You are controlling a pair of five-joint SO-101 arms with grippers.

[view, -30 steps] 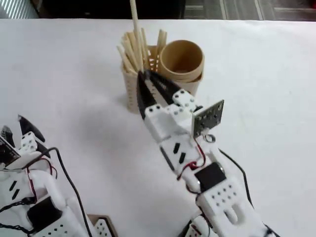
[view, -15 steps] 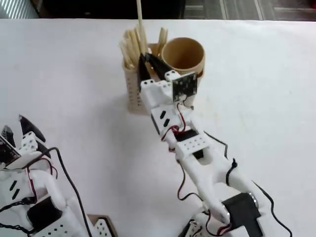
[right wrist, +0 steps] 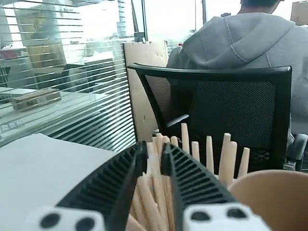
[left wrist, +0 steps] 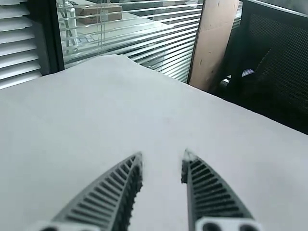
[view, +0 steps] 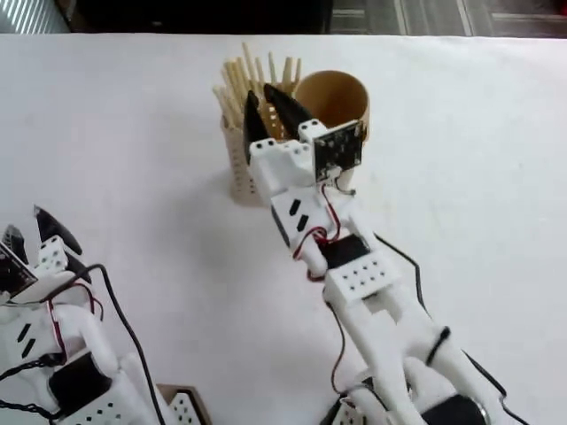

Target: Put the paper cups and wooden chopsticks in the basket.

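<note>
Right arm (view: pixel 301 195) at the basket (view: pixel 239 168), chopstick drop looks finished

The right arm reaches over the basket on the white counter (view: pixel 124 133). Its jaws are parted a little above the bundle of wooden chopsticks (view: pixel 237 78), which stand upright inside. One stick rises in the gap between them, and its tip is level with the others, so it looks let go rather than held. The nested paper cups (view: pixel 332 99) sit right against the bundle, apparently in the same basket, though their base is hidden. The left arm (view: pixel 53 310) rests well apart at the counter's near edge, its jaws spread over bare surface. The placing step seems to be at its end. The next move calls for lifting the jaws straight up, clear of the stick tips, so that none is dragged out or the basket tipped
</note>
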